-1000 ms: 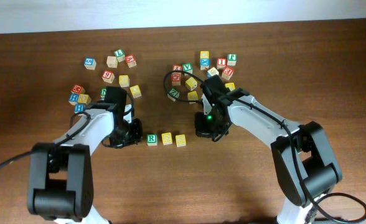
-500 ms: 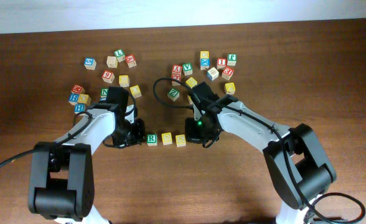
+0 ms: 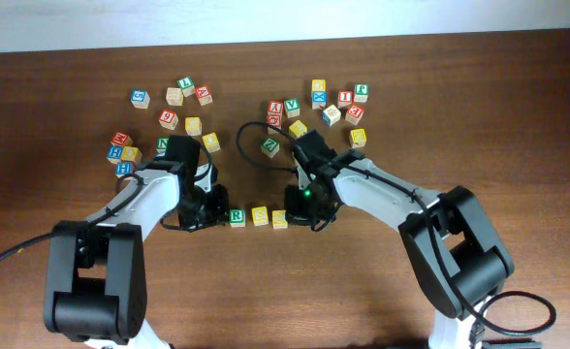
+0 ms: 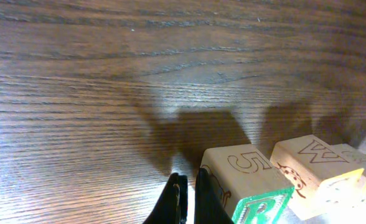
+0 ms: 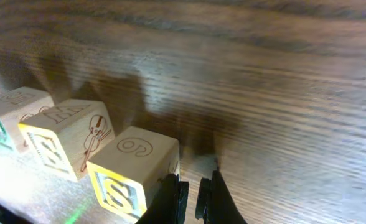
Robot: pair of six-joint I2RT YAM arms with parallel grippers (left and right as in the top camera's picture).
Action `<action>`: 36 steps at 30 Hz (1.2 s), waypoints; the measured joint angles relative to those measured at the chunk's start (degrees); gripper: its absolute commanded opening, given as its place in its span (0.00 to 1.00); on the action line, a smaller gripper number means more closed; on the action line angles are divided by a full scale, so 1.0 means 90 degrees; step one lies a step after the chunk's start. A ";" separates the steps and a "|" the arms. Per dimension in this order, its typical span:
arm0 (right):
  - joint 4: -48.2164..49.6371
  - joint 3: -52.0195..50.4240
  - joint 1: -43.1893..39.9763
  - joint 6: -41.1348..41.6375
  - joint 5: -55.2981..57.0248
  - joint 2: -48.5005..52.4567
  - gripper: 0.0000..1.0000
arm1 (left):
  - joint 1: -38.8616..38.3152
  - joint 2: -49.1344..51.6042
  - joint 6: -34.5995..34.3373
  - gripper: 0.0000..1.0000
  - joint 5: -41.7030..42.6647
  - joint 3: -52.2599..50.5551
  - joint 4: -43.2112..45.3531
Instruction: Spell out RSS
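Three cubes lie in a row on the table: the green R cube (image 3: 237,216), a yellow S cube (image 3: 260,215) and a second yellow S cube (image 3: 280,218). My left gripper (image 3: 214,208) is shut, holding nothing, just left of the row. In the left wrist view its right fingertip rests against the side of the R cube (image 4: 258,198). My right gripper (image 3: 300,206) is also shut and holding nothing, at the row's right end. In the right wrist view its left finger (image 5: 170,193) touches the nearest S cube (image 5: 133,168). Beyond that cube are the other S cube (image 5: 61,140) and the R cube (image 5: 5,115).
Loose letter cubes lie behind the arms. One cluster (image 3: 169,116) is at the back left, with more by the left arm (image 3: 122,153). Another cluster (image 3: 319,107) is at the back right. A black cable (image 3: 256,136) loops near the right arm.
My right gripper has slid left to the right end of the row and now touches the last S cube. My left gripper has edged right against the R cube.
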 measured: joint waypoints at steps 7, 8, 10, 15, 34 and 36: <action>0.0046 0.0000 0.0049 0.0092 -0.0046 0.0000 0.04 | -0.0121 0.0000 0.0000 0.00 0.0046 0.0000 0.0000; 0.0058 0.0000 0.0049 0.0112 -0.0046 0.0002 0.04 | -0.0177 0.0000 0.0000 0.00 0.0053 0.0000 0.0000; 0.0090 0.0000 0.0049 0.0136 -0.0061 0.0002 0.04 | -0.0301 0.0000 0.0000 0.00 0.0075 0.0000 0.0005; 0.0129 0.0000 0.0049 0.0160 -0.0068 0.0005 0.04 | -0.0381 0.0000 0.0000 0.00 0.0092 -0.0002 0.0032; -0.0255 0.0095 0.0049 0.0112 0.0287 0.0007 0.04 | -0.0381 0.0000 0.0000 0.00 0.0012 -0.0005 0.0168; -0.0889 0.0386 0.0049 0.0022 0.0612 0.0024 0.04 | -0.0381 0.0000 0.0000 0.00 0.0012 -0.0007 0.0170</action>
